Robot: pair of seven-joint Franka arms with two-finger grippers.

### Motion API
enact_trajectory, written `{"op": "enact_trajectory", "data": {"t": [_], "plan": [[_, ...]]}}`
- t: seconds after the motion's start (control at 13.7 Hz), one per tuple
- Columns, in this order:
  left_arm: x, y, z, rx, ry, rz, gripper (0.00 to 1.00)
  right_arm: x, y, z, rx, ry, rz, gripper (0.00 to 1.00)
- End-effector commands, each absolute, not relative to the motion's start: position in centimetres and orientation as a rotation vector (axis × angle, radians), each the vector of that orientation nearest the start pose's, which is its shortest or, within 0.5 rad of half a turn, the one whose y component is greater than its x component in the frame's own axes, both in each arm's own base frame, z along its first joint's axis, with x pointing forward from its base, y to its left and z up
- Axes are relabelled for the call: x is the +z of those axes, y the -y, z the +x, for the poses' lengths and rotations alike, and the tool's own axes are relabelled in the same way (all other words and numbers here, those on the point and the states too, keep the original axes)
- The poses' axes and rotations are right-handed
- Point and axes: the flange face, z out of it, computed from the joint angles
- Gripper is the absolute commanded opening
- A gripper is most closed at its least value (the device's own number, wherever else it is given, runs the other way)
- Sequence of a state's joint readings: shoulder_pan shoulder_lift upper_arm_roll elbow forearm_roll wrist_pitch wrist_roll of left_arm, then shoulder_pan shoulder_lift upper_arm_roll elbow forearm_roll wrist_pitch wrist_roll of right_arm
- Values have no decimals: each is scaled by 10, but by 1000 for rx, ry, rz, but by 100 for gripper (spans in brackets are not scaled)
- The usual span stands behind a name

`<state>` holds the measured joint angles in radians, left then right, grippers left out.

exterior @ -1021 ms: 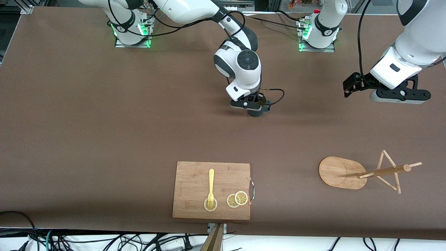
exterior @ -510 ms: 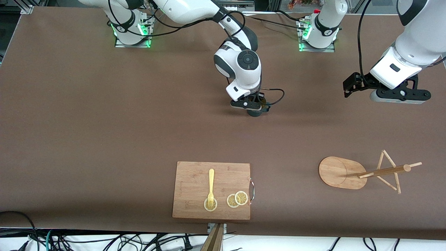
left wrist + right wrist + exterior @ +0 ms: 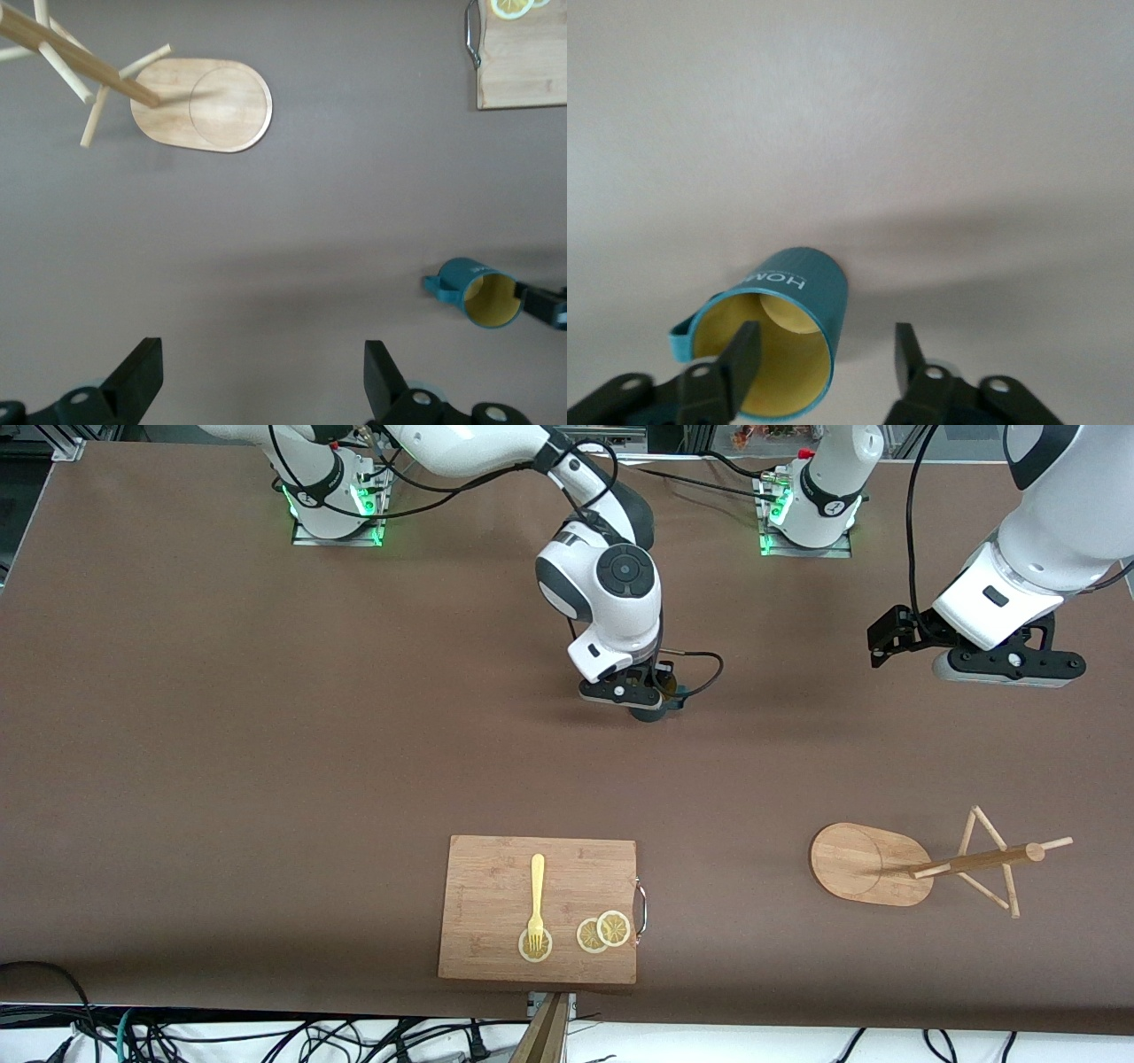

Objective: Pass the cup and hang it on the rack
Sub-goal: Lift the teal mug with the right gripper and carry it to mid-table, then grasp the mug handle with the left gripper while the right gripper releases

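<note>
The teal cup (image 3: 654, 711) with a yellow inside stands on the table near the middle, mostly hidden under the right hand. My right gripper (image 3: 642, 696) is open just above it. In the right wrist view the right gripper (image 3: 826, 341) has one finger over the cup's (image 3: 806, 288) mouth and the other outside its wall. The bamboo rack (image 3: 864, 864) stands nearer the front camera, toward the left arm's end. My left gripper (image 3: 1001, 669) hangs open and empty in the air over bare table. The left wrist view shows the left gripper (image 3: 261, 354), the rack (image 3: 204, 104) and the cup (image 3: 483, 294).
A bamboo cutting board (image 3: 496, 886) lies near the table's front edge, with a yellow fork (image 3: 536, 895) and lemon slices (image 3: 602, 932) on it. Its corner shows in the left wrist view (image 3: 523, 62). Cables hang below the front edge.
The right hand has shifted a little toward its base end while the cup stays in place on the table. The left hand has drifted slightly toward its base.
</note>
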<state>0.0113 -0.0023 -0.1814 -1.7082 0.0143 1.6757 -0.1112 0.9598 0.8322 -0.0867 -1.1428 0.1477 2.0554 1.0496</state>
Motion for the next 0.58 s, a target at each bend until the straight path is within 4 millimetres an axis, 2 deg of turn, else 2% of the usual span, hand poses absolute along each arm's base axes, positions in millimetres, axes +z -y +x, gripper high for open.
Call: {"op": "enact_trajectory", "data": {"t": [0.0, 0.15, 0.29, 0.36, 0.51], "plan": [[573, 103, 550, 90, -124, -3140, 100, 373, -571, 501, 30, -394, -3001, 100], [569, 107, 546, 145, -141, -3133, 100, 430, -520, 536, -8, -469, -2978, 100], [565, 116, 536, 257, -176, -3156, 100, 473, -449, 567, 24, -601, -3012, 100], [562, 118, 532, 307, -233, -3167, 100, 494, -414, 578, 38, -608, -3034, 100], [554, 118, 532, 380, -416, -3205, 100, 531, -347, 592, 78, -481, -3085, 100]]}}
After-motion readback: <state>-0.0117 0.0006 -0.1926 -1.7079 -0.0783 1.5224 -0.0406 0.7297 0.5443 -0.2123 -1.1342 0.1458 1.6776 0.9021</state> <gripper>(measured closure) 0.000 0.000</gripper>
